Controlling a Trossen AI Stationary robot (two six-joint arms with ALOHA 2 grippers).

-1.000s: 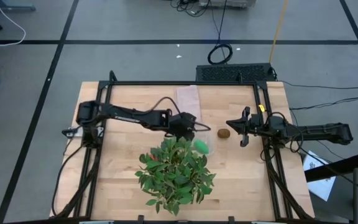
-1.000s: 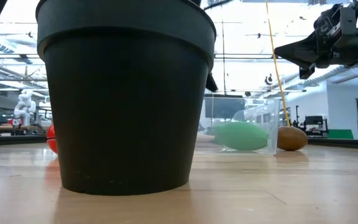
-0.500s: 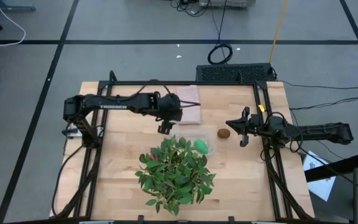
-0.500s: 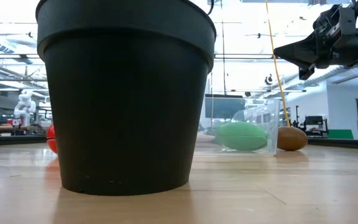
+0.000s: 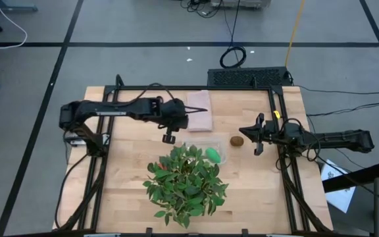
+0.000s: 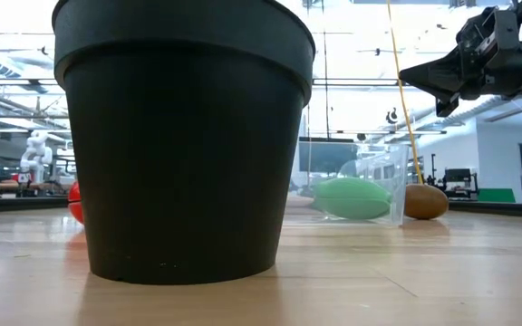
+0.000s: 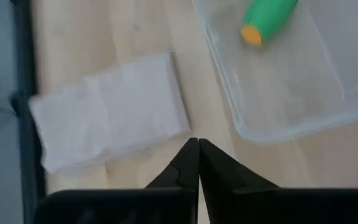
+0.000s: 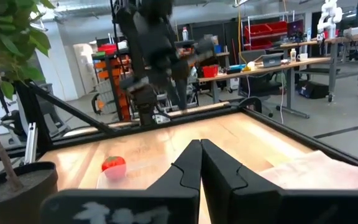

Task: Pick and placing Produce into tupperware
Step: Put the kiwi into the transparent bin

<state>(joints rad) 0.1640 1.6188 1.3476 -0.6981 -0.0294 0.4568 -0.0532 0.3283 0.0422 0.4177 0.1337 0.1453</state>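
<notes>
My left gripper hangs over the bare surface, just beside the cloth and near the tub. Through the left wrist camera its fingers are pressed together with nothing between them, the cloth and the tub both lying ahead of the tips.

In the middle I see the plant, its leaves covering part of the tub from above. From the low camera its black pot fills most of the picture. The red piece peeks out from behind the pot's left side; from overhead a bit of it shows at the upper left of the leaves.

The green oval lies inside the tub, at its right end, and the low camera shows it resting on the floor of the clear tub.

The kiwi sits on the surface just right of the tub, outside it.

My right gripper waits in the air just right of the kiwi, fingers clenched on nothing
</notes>
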